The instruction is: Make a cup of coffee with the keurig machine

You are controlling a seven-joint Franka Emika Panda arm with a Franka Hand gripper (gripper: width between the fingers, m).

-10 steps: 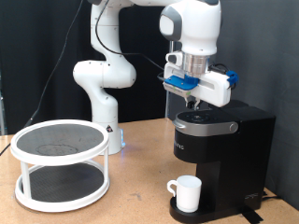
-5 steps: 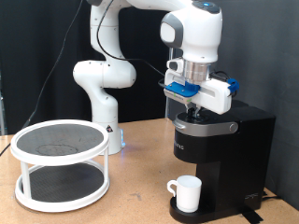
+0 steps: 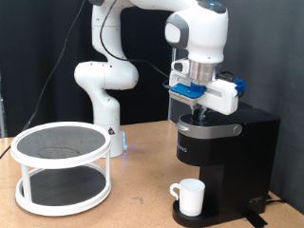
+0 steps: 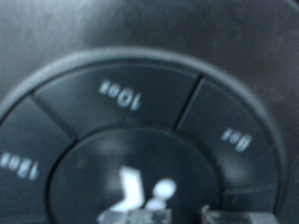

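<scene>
White ceramic marks the cup, which stands on the round drip base of the keurig machine, under the spout, at the exterior view's lower right on the wooden bench. The machine's lid looks shut, so loading and cup placement seem done. The end effector sits right on top of the machine, fingertips at the button panel; whether they are open or closed cannot be told. A white two-tier round rack stands well apart at the exterior view's left. In the wrist view, the button ring fills the picture, blurred, with size labels readable as 10oz and 8oz; brewing appears to be the step in hand, and no coffee shows yet.
</scene>
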